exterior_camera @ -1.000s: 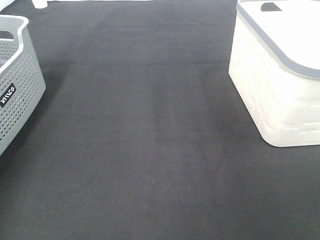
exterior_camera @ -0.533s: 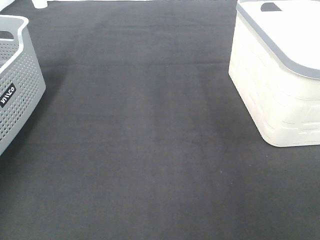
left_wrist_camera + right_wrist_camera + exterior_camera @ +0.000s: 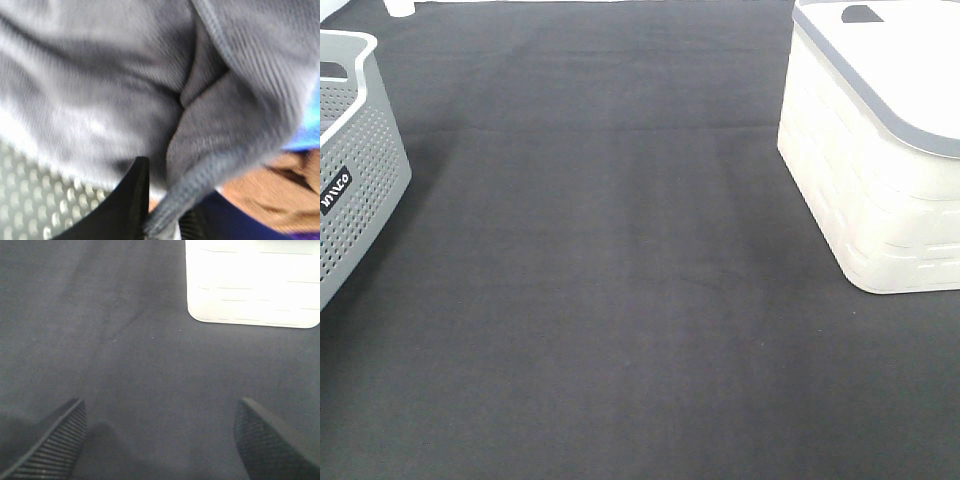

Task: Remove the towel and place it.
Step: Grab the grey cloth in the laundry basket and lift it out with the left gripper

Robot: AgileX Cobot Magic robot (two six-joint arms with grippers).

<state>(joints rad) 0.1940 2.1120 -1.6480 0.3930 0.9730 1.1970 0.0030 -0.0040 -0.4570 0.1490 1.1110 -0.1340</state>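
The towel (image 3: 125, 85) is a grey-blue microfibre cloth with a stitched edge, and it fills most of the left wrist view in bunched folds. My left gripper (image 3: 161, 220) is shut on a fold of its edge, with the dark fingers (image 3: 131, 200) pressed either side. The towel and both grippers are out of the exterior high view. My right gripper (image 3: 162, 440) is open and empty, hovering above the black table cover (image 3: 150, 355), short of the white basket (image 3: 252, 282).
A grey perforated basket (image 3: 350, 160) stands at the left edge and a white basket (image 3: 880, 170) with a grey rim at the right. The basket's perforated wall (image 3: 30, 195) shows beneath the towel, with brown and blue items (image 3: 270, 190) beside it.
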